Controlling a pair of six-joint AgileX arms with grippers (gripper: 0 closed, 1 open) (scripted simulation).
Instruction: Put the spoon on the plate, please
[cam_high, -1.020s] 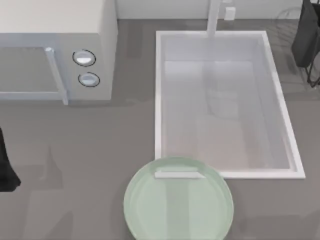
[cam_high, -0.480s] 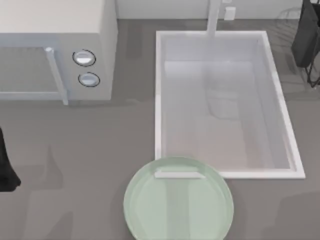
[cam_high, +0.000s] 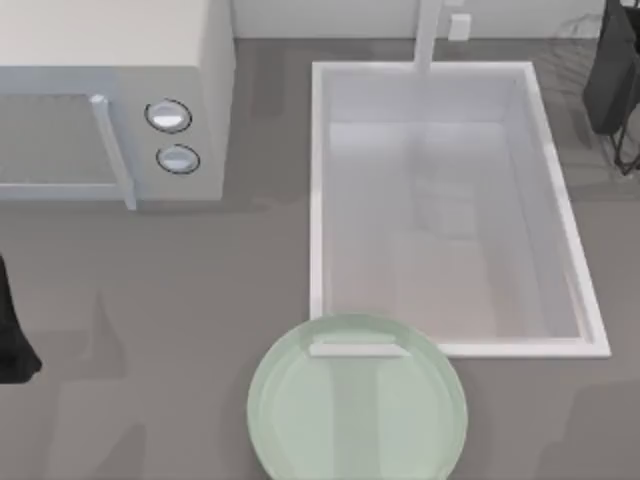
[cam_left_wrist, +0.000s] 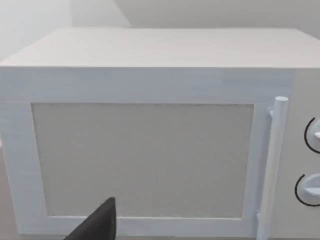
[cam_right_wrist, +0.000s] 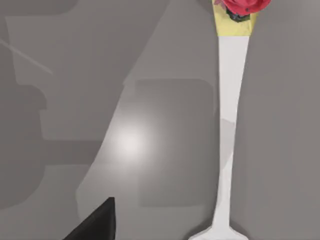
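Observation:
The spoon (cam_right_wrist: 230, 100) lies flat on the grey counter in the right wrist view, directly below that camera. It has a thin white handle with a pink-red ornament (cam_right_wrist: 241, 6) at one end, and its bowl runs off the picture's edge. The pale mint-green plate (cam_high: 290, 420) sits at the front of the table in the top view, just in front of the sink's near-left corner, with nothing lying on it. My right gripper (cam_high: 612, 90) hangs over the spoon, out of the top view, far from the plate. My left gripper (cam_high: 12, 335) stays parked at the left edge.
A white microwave (cam_high: 110, 100) stands at the back left, and its door (cam_left_wrist: 142, 160) faces the left wrist camera. A white rectangular sink (cam_high: 318, 200) with a tap (cam_high: 428, 35) takes up the middle right. Bare grey counter lies left of the plate.

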